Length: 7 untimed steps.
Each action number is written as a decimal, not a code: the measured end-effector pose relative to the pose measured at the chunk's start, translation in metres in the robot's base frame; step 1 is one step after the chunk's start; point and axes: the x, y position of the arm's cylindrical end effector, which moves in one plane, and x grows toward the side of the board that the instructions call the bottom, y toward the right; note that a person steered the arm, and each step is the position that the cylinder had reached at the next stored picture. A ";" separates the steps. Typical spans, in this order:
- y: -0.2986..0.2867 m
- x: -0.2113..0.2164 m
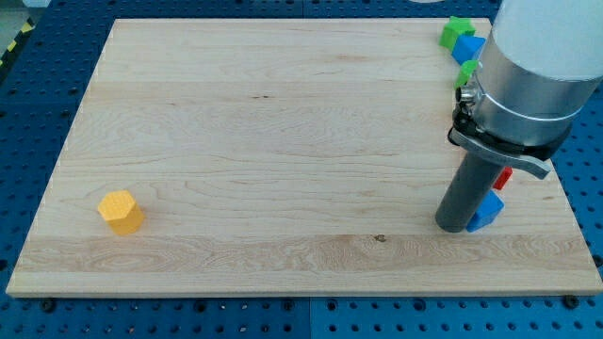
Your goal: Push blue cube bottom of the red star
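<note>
Big grey arm housing (532,66) fills the view's top right, closest to the lens, blocking part of the board. Under it the dark rod runs down to my tip (454,226), near the view's bottom right. No jaws on this tool, just a plain rod, holding nothing.

Wooden board (264,141) takes up most of the view, pale grain, one small dark knot low and right of centre. Around it a blue perforated bench (28,122); a strip of yellow-black tape (14,42) shows at the view's top left. Nothing more of the room is visible.

Blue cube (488,211) sits touching the rod on its right side, partly hidden by it. Red star (505,175) is just a sliver above the cube, mostly covered by the arm; shape not confirmable from what shows.

Progress judgement: cube already looks to lie just below the red piece, so the task seems nearly or fully done; maybe a small nudge left to line it up, hard to say with the star hidden.

Other bits: a second blue block (468,47) and green block (456,30) at the view's top right, another green piece (465,72) beside the arm, and a yellow hexagon block (121,211) far off at the view's left.
</note>
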 end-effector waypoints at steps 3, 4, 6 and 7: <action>0.006 0.007; 0.018 0.018; 0.040 0.020; 0.040 0.018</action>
